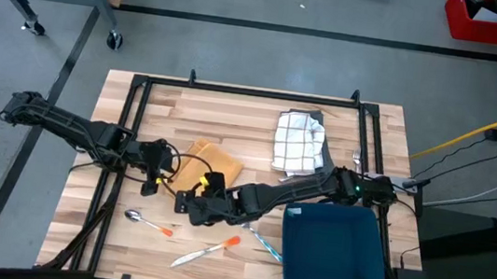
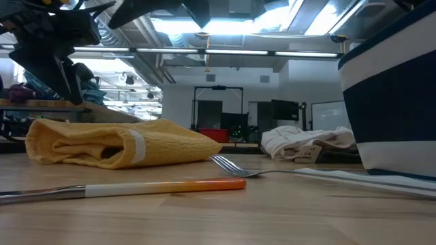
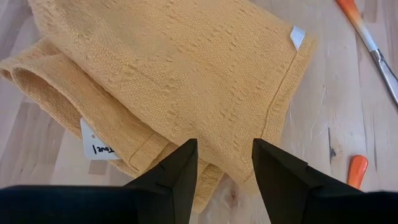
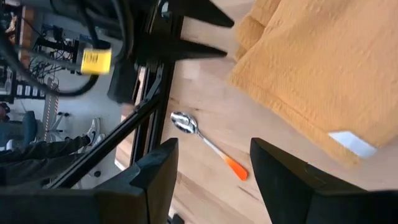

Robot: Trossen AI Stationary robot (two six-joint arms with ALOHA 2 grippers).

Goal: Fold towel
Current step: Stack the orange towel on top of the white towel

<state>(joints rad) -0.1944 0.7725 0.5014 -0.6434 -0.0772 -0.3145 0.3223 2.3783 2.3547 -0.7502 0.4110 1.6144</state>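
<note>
At centre frame on the worktop (image 1: 252, 112), the yellow towel (image 1: 211, 164) is lying already folded, both grippers, left (image 1: 157, 183) and right (image 1: 192, 204), hovering beside it, fingers apart and empty.

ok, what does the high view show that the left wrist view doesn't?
Only the high view: the checked cloth, blue bin, spoon's bowl and right gripper beside the yellow towel. Only the left wrist view: the towel's white tag. Both: the folded yellow towel on the wooden table.
</note>
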